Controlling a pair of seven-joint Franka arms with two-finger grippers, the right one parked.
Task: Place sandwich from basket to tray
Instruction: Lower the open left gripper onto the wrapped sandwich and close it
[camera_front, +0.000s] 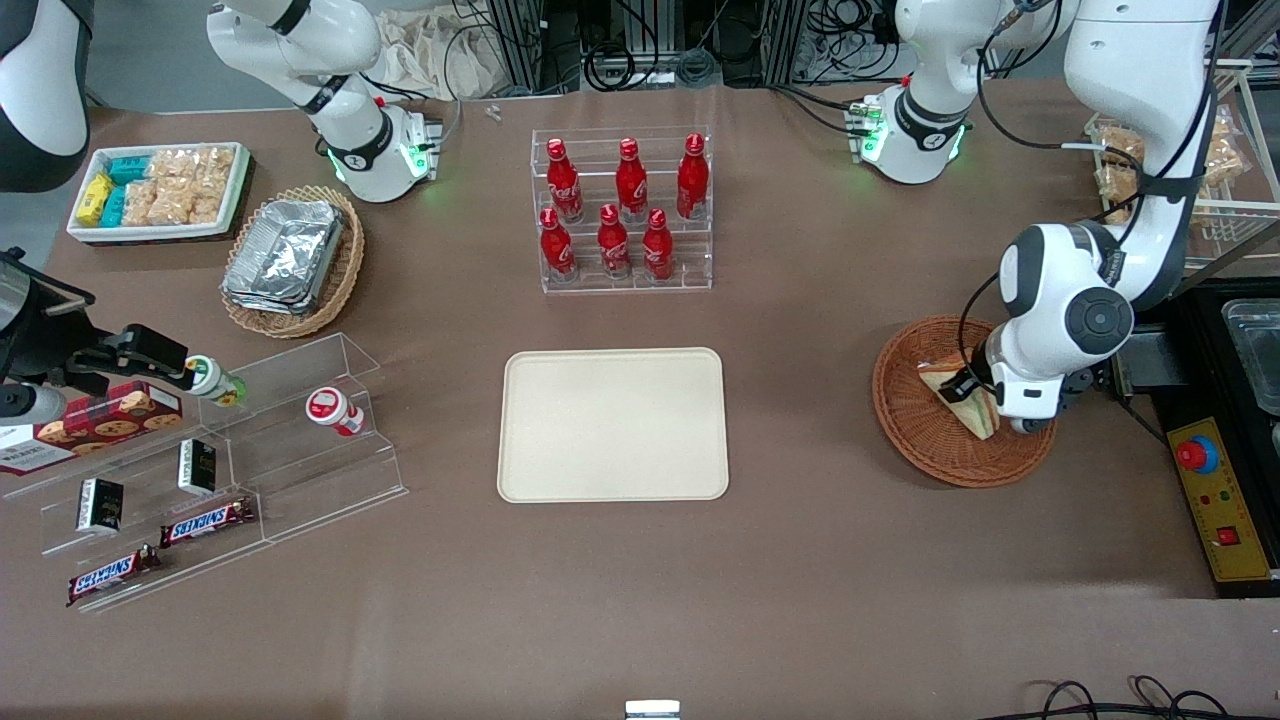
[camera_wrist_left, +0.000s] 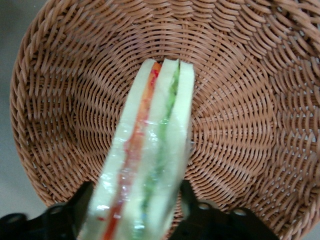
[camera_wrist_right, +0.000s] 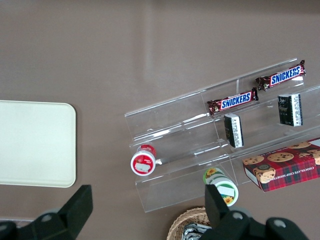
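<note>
The tray (camera_front: 613, 424) lies bare on the table, nearer the front camera than the rack of red bottles (camera_front: 624, 208), so it is ready to receive. Well off from the tray, toward the working arm's end of the table, sits the basket (camera_front: 915, 420), with the left gripper (camera_wrist_left: 137, 212) lowered into it. Its fingers (camera_wrist_left: 82, 200) stand on either flat face of the sandwich (camera_wrist_left: 150, 155), pinching the wrapped wedge across its breadth, which should keep the layers together. The sandwich stands on edge inside the basket, not yet carried out.
</note>
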